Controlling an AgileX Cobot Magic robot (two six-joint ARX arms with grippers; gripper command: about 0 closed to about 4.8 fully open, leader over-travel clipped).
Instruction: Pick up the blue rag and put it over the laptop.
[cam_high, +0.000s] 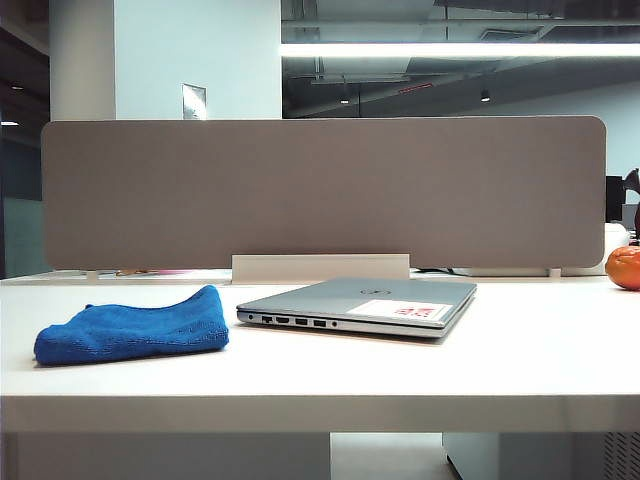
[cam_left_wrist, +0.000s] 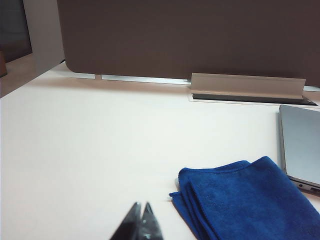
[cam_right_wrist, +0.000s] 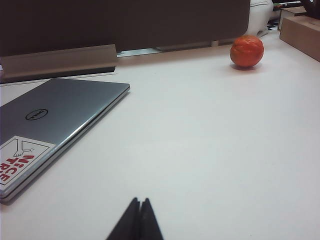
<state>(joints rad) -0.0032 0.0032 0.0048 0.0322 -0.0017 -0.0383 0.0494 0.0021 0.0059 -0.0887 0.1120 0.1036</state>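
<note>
Rag (cam_high: 132, 326): I see it folded on the table (cam_high: 520, 370), just left of the laptop (cam_high: 365, 305)
Laptop: lid down; bare
Left gripper (cam_left_wrist: 139, 223): pressed together; near the rag
Right gripper (cam_right_wrist: 136, 220): tips together; beside the laptop

- The blue rag (cam_left_wrist: 250, 200) beside my left hand (cam_left_wrist: 140, 222) is soft, nubby microfibre cloth.
- The laptop (cam_right_wrist: 55, 125) has a smooth, brushed-looking silver lid with a paper sticker (cam_right_wrist: 17, 160).
- The counter (cam_right_wrist: 215, 150) is smooth, matt white.
- My right hand (cam_right_wrist: 137, 220) is matt black.
</note>
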